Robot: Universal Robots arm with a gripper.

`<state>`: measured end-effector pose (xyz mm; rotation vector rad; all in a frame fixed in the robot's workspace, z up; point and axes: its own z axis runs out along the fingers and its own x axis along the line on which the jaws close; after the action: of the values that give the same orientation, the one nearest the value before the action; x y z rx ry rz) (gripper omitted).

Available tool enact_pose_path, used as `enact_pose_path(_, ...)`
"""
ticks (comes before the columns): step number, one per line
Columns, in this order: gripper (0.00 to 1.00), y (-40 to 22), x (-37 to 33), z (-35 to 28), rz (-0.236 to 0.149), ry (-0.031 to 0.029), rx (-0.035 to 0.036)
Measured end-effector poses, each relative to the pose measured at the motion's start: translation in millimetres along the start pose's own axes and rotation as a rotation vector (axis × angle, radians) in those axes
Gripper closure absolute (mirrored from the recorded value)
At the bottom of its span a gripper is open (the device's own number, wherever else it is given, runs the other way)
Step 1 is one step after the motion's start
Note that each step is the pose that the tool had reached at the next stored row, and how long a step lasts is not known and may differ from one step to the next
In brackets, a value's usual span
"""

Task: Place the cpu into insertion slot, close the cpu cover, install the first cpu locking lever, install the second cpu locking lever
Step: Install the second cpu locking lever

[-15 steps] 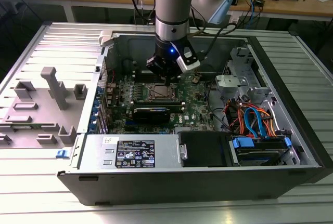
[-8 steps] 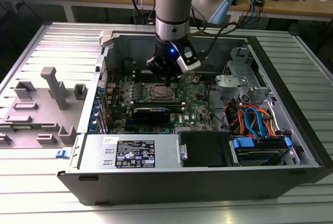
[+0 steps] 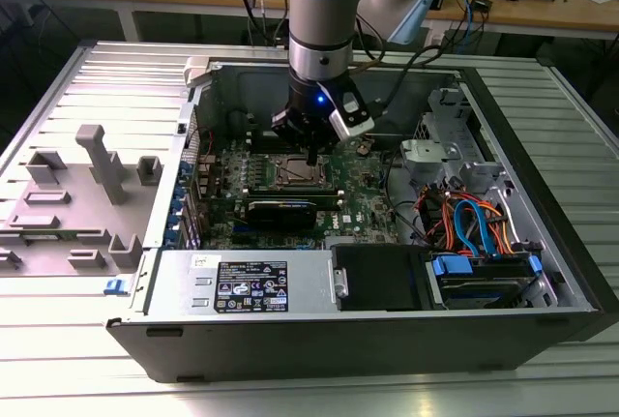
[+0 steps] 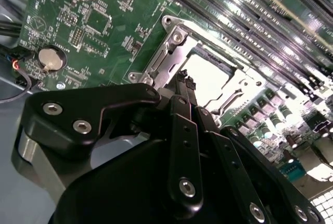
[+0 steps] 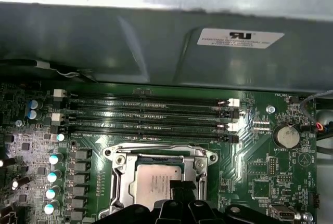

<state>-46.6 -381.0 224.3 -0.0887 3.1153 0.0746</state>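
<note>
The arm points straight down, tool (image 3: 308, 154) over the cpu cover (image 5: 158, 157).

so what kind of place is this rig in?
Looks like a lab or workshop bench for PC assembly. An opened computer case lies on a slatted metal table, a wooden workbench behind it carries cables and loose parts, and a grey fixture tray sits beside the case.
</note>
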Motion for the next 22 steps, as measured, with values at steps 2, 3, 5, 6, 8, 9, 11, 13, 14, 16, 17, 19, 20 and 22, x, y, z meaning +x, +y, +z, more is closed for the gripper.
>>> enact_pose_path(2,0.89,-0.4,0.1,0.0,0.000,0.0000,0.0000)
enact_pose_path(3,0.89,-0.5,0.0,0.0,0.000,0.0001,0.0000)
enact_pose_path(5,0.89,-0.6,0.0,0.0,0.000,0.0000,0.0000)
enact_pose_path(6,0.89,-0.6,0.0,0.0,0.000,0.0000,0.0000)
enact_pose_path(8,0.89,-0.6,0.0,0.0,0.000,0.0000,0.0000)
enact_pose_path(9,0.89,-0.6,0.0,0.0,0.000,0.0000,0.0000)
enact_pose_path(11,0.89,-0.6,0.0,0.0,0.000,0.0000,0.0000)
enact_pose_path(13,0.89,-0.6,0.0,0.0,0.000,0.0000,0.0001)
enact_pose_path(14,0.89,-0.6,0.0,0.0,0.000,0.0000,0.0000)
enact_pose_path(16,0.89,-0.6,0.0,-0.2,0.000,0.0000,0.0000)
enact_pose_path(17,0.89,-0.6,0.1,-1.0,0.000,0.0001,0.0002)
enact_pose_path(19,0.89,-0.2,-0.2,-8.1,0.000,0.0000,0.0001)
enact_pose_path(20,0.89,0.0,-0.3,-11.4,0.001,-0.0001,-0.0001)
enact_pose_path(22,0.89,-0.1,-0.3,-11.5,0.001,0.0000,0.0008)
